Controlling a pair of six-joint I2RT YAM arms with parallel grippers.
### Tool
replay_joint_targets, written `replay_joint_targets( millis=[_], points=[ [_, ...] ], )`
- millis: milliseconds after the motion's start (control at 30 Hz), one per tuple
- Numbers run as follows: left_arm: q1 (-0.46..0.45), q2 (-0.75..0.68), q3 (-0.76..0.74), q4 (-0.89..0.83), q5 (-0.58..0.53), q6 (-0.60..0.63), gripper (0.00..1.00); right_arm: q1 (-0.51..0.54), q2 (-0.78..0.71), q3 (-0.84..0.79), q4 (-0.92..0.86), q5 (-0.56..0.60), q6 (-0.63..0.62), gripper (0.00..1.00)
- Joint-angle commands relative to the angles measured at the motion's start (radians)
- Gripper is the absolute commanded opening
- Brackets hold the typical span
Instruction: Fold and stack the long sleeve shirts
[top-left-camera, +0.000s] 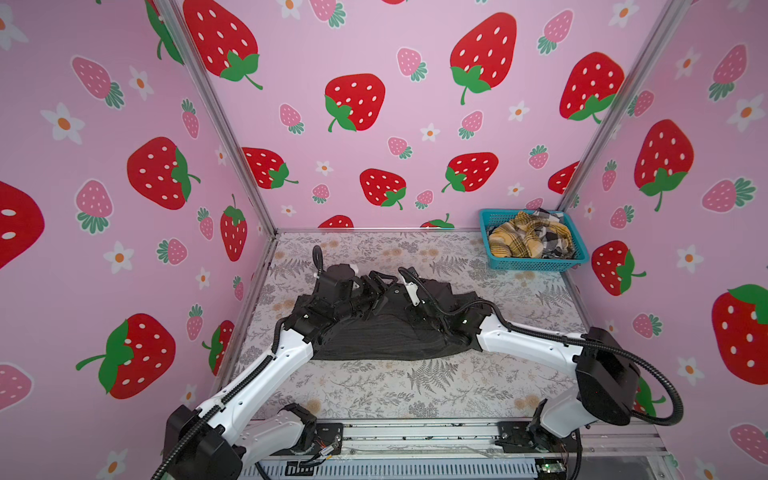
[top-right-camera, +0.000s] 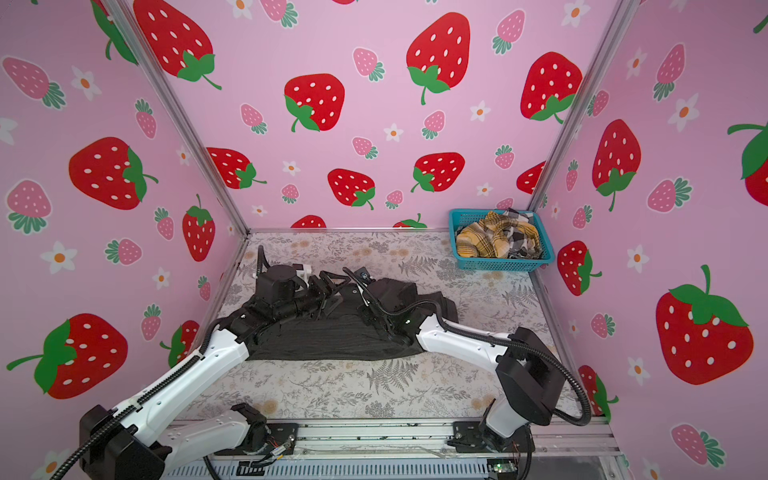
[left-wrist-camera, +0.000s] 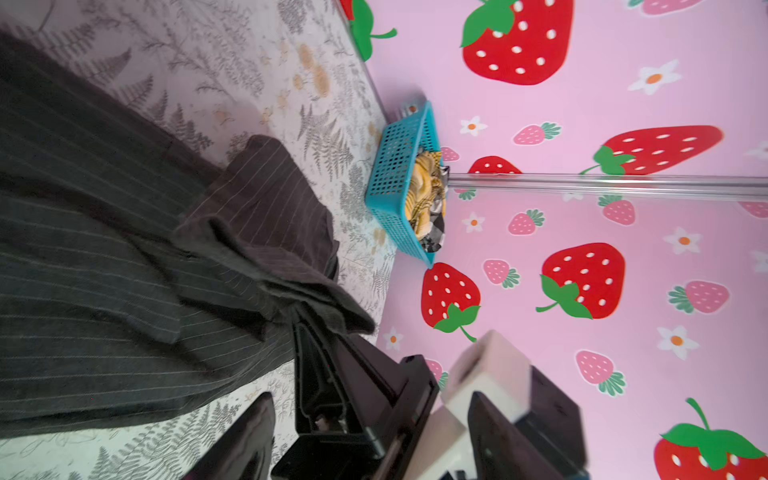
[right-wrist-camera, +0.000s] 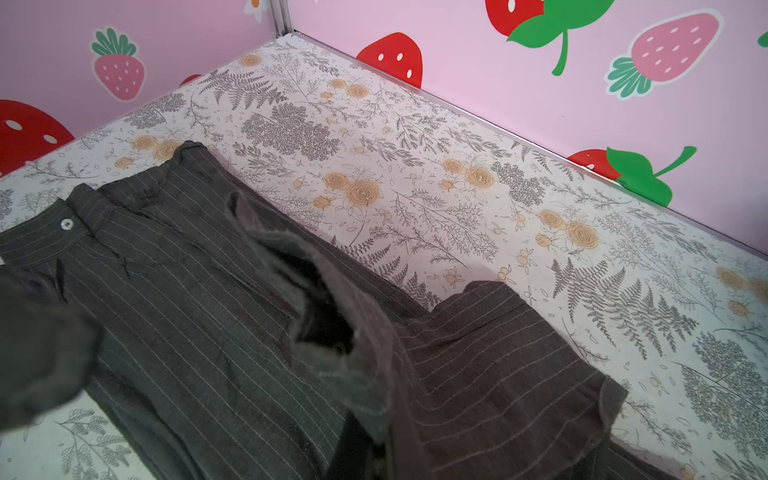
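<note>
A dark charcoal pinstriped long sleeve shirt (top-left-camera: 386, 336) (top-right-camera: 328, 336) lies spread across the middle of the table, with both arms over its far edge. My left gripper (top-left-camera: 380, 286) (left-wrist-camera: 372, 399) stands open high above the shirt, with nothing held between its fingers. My right gripper (right-wrist-camera: 365, 436) is shut on a raised fold of the shirt (right-wrist-camera: 316, 316), close to the left one. In both top views the dark cloth hides its fingertips. A small white button (right-wrist-camera: 66, 223) shows on the shirt's edge.
A teal basket (top-left-camera: 534, 264) (top-right-camera: 500, 262) stands at the back right corner and holds a mustard plaid shirt (top-left-camera: 515, 241) and a black-white check shirt (top-left-camera: 555, 241). Pink strawberry walls close in the floral table (top-left-camera: 395, 395) on three sides.
</note>
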Motion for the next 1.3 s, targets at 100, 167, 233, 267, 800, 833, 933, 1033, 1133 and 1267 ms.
replay_joint_targets(
  millis=[100,167,233,267,800,833,933,1033,1133,1267],
  points=[
    [-0.025,-0.018,-0.049,0.006,-0.105,-0.202,0.76,0.063,-0.05,-0.042,0.146,0.049,-0.011,0.0],
    [-0.025,-0.009,-0.052,0.023,-0.104,-0.221,0.77,0.087,-0.055,-0.067,0.177,0.056,-0.04,0.0],
    [-0.027,0.008,-0.03,-0.005,-0.103,-0.217,0.77,0.109,-0.059,-0.088,0.2,0.075,-0.057,0.0],
    [-0.029,0.014,-0.024,-0.012,-0.102,-0.22,0.77,0.116,-0.06,-0.097,0.21,0.076,-0.063,0.0],
    [0.07,0.027,0.004,-0.011,-0.059,-0.122,0.0,0.077,-0.124,-0.021,-0.007,0.229,0.159,0.89],
    [0.116,0.043,0.053,-0.018,-0.014,-0.06,0.0,0.022,-0.151,0.002,-0.089,0.188,0.244,0.96],
    [0.218,0.084,0.265,-0.076,0.128,0.148,0.0,-0.226,-0.221,0.025,-0.269,-0.138,0.437,1.0],
    [0.239,0.109,0.503,-0.166,0.224,0.376,0.0,-0.465,-0.256,-0.027,-0.31,-0.511,0.552,1.0],
    [0.241,0.132,0.641,-0.212,0.39,0.493,0.0,-0.614,-0.263,-0.114,-0.252,-0.765,0.654,1.0],
    [0.241,0.081,0.595,-0.207,0.459,0.505,0.0,-0.675,-0.243,-0.218,-0.117,-0.883,0.797,1.0]
  ],
)
